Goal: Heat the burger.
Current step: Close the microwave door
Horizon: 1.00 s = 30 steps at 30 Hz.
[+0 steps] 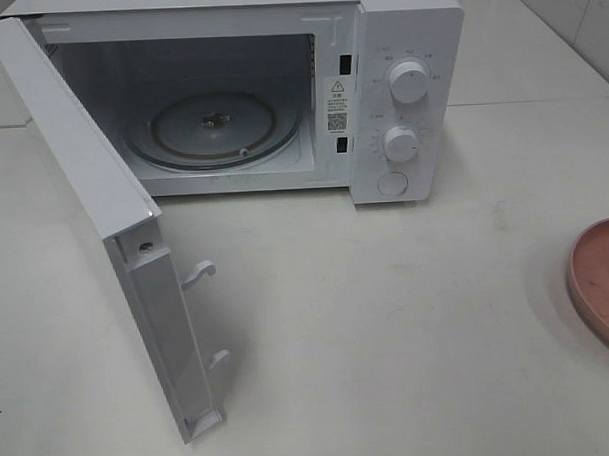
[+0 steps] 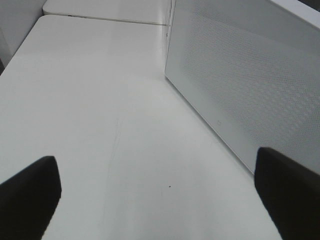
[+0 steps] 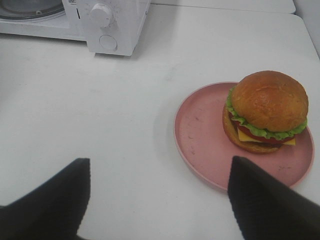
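The burger [image 3: 265, 110], with a glossy brown bun, green lettuce, cheese and tomato, sits on the far-right part of a pink plate [image 3: 205, 145] in the right wrist view. My right gripper [image 3: 160, 167] hovers open just short of the plate, nothing between its dark fingers [image 3: 55, 200]. In the high view only the plate's rim [image 1: 598, 278] shows at the right edge, and the burger and both grippers are out of frame. The white microwave [image 1: 405, 94] stands at the back with its door [image 1: 93, 195] swung wide open and the glass turntable [image 1: 213, 126] bare. My left gripper [image 2: 155, 172] is open beside the door's dotted outer face [image 2: 240, 85].
The open door juts toward the table's front left, its latch hooks [image 1: 198, 275] pointing right. Two knobs [image 1: 407, 82] and a round button sit on the microwave's right panel. White table surface [image 1: 388, 335] spreads between the microwave and the plate.
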Motion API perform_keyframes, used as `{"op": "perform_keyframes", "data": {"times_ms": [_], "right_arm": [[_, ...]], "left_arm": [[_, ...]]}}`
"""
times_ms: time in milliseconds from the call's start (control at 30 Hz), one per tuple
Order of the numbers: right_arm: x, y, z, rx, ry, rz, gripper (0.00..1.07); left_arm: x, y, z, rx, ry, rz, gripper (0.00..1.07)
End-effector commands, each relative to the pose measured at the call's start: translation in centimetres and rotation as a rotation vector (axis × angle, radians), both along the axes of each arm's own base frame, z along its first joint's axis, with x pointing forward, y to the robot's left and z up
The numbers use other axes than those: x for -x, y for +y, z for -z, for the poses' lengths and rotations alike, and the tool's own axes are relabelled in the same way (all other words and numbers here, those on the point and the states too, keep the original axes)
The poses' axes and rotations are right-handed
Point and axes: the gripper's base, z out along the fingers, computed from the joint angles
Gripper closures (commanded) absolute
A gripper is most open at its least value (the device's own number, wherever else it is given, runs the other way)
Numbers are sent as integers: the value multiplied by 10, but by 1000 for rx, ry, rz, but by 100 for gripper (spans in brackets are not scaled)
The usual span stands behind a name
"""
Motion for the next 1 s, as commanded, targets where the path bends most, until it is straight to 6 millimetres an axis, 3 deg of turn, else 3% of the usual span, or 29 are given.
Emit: {"op": "perform_keyframes", "data": {"times_ms": [33, 1000], "right_arm": [[4, -1, 1, 0, -25, 10, 33], [4, -1, 1, 0, -25, 10, 33]], "left_arm": [[3, 0, 1, 0, -18, -1, 9], [3, 0, 1, 0, -18, -1, 9]]}}
